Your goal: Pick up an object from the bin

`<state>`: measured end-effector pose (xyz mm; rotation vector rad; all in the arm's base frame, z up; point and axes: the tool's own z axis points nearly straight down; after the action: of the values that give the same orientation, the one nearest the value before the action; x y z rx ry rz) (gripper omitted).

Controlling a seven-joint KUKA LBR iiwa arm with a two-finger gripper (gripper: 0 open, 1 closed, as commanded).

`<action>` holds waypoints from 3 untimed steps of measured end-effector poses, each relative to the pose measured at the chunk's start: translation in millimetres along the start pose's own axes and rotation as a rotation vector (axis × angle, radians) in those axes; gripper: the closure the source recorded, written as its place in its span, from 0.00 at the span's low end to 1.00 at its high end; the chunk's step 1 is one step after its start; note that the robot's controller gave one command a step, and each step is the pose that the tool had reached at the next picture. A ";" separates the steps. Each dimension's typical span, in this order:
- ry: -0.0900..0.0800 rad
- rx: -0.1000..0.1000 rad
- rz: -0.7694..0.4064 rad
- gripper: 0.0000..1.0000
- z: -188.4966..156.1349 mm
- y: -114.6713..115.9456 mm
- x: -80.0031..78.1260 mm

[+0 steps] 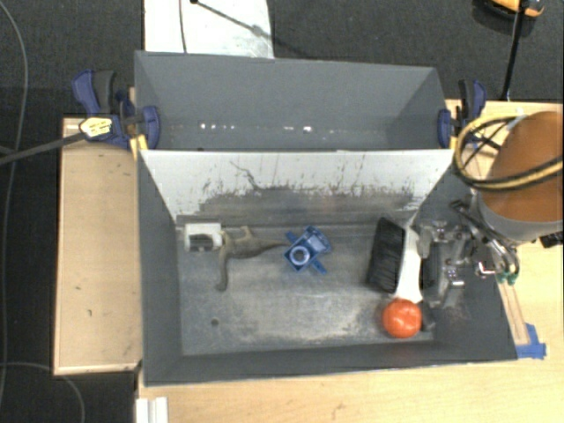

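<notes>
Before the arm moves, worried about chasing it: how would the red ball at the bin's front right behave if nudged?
The red ball looks round and smooth, so it would likely roll. The white-handled brush just behind it might block it there.

Soft, even light leaves small glints inside the bin point(291, 95).

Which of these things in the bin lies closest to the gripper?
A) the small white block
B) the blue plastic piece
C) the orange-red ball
C: the orange-red ball sits on the bin floor just beside the gripper, while the blue plastic piece lies mid-bin and the small white block lies far off at the view's left.
</notes>
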<state>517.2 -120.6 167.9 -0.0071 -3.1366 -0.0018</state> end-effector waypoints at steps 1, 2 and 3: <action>-0.008 0.002 -0.004 0.00 -4.5 0.5 -1.8; -0.007 0.002 -0.309 0.00 24.7 8.0 -19.4; -0.010 0.004 -0.686 0.00 22.4 8.0 -56.6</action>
<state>573.7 -112.8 145.1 1.0513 -2.9663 0.0025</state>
